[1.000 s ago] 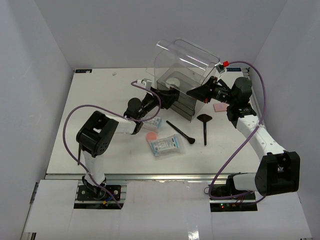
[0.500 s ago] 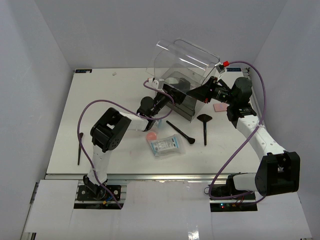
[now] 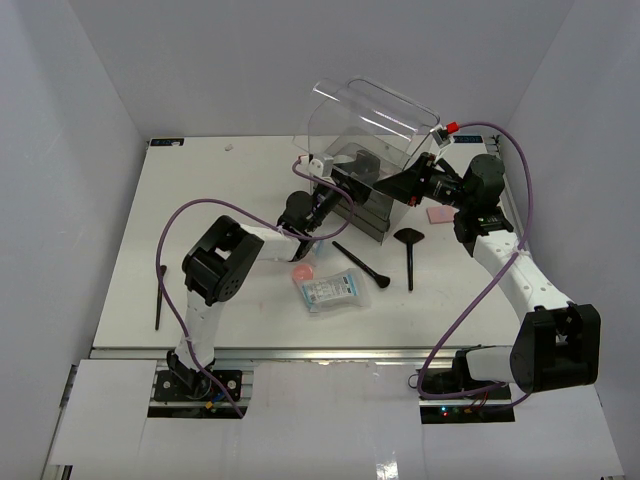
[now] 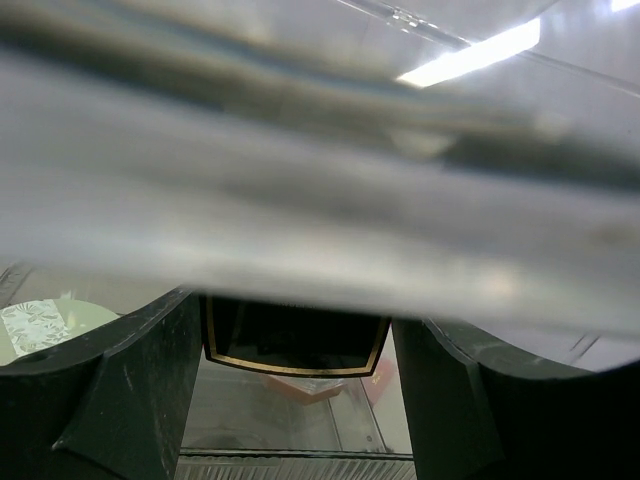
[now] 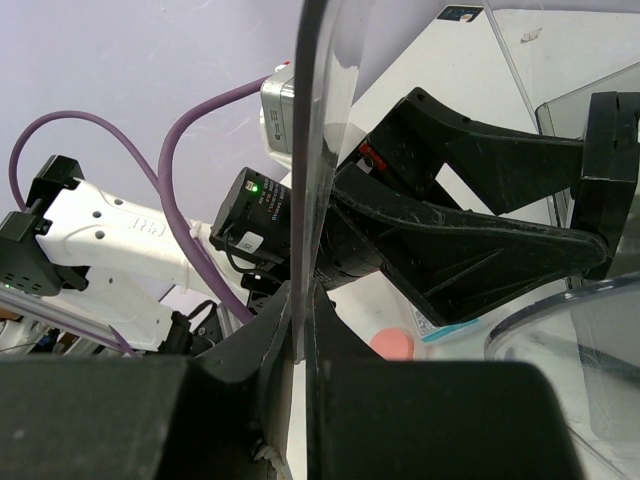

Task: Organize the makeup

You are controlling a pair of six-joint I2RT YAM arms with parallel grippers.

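Our left fingers (image 4: 120, 390) are standing wide apart, reaching in at the left front of the clear box (image 3: 372, 208) under its raised lid (image 3: 375, 112). In the left wrist view a dark, gold-edged thing (image 4: 295, 345) is held between them, and we cannot tell what it is. Our right fingers (image 5: 262, 345) are pinching shut on the thin edge of that lid, holding it tilted up and back over the box. Working outward from our bases, a white-blue sachet (image 3: 333, 290) is lying nearest on the desk (image 3: 200, 210), with the pink round puff (image 3: 303, 272) just beside its left corner. A second sachet (image 3: 313, 247) is peeking out from under the left arm, just beyond the puff. To the right, a thin black brush (image 3: 362, 265) is lying slantwise. Near it but apart, the fan-headed brush (image 3: 410, 260) is lying almost straight, its fan pointing away from us toward the box. Farther right, the pink square puff (image 3: 437, 214) is resting on the desk below the right wrist. All of these are sitting outside the box. Inside the box's top a pale round shape (image 3: 347, 158) is showing, too blurred for us to name. Near the desk's far edge a small white bit (image 3: 230, 147) is lying alone.
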